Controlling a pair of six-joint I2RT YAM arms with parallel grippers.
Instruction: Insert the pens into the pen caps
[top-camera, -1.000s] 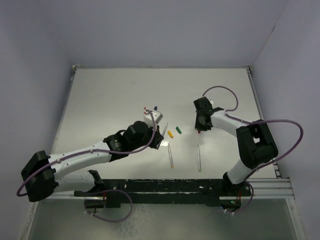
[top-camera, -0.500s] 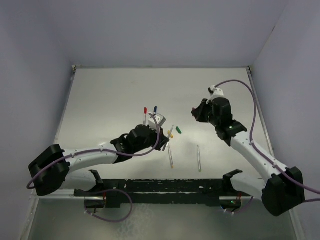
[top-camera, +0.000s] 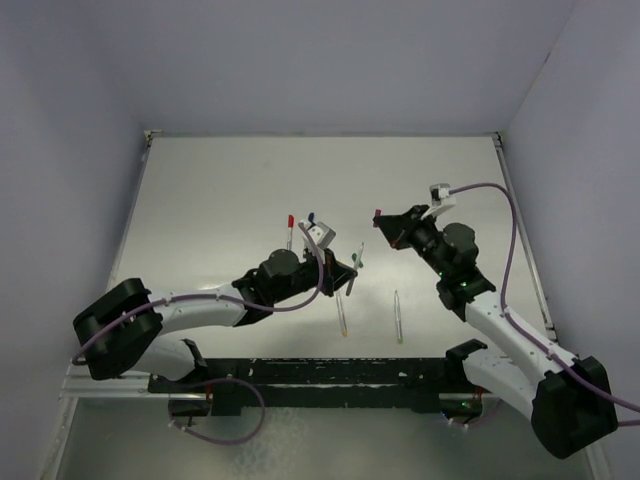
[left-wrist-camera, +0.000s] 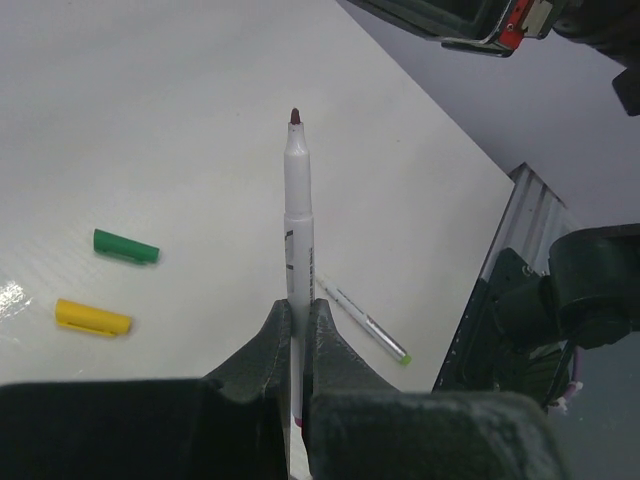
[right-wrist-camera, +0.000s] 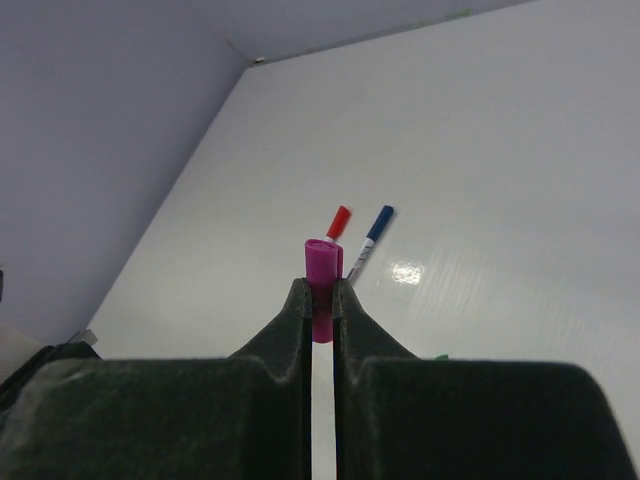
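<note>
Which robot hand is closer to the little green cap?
Left. The left gripper, shut on a pen, hovers just beside the green cap; the right gripper, holding the purple cap, is farther off to its right.

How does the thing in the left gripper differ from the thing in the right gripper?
The left gripper holds a pen: long, thin and white, with a bare dark tip. The right gripper holds a pen cap: short, stubby and purple. The pen sticks far out of its gripper; the pen cap barely pokes out of its own. Both are pinched between shut jaws.
</note>
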